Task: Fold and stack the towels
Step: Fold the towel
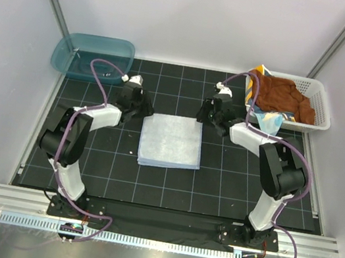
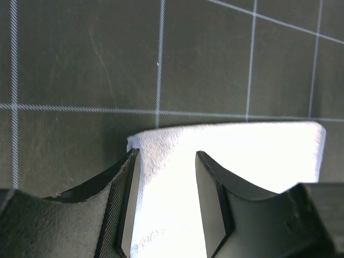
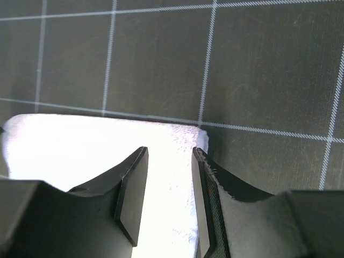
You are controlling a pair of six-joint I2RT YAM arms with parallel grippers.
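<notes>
Jaws parted, left gripper (image 2: 166,164) and right gripper (image 3: 170,158) hover empty over 2 far corners of the folded pale towel (image 1: 171,142) (remaining towels (image 1: 285,99) sit nearer the right arm).

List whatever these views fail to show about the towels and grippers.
- Top view: the rust-brown towel covers the heap in the basket; how many towels lie under it is hidden.
- Both wrist views: the pale blue towel is glared to white; its layers are lost, its near part cut off by the bottom edge.
- Left gripper and right gripper: jaws apart, but contact with the towel is unclear.
</notes>
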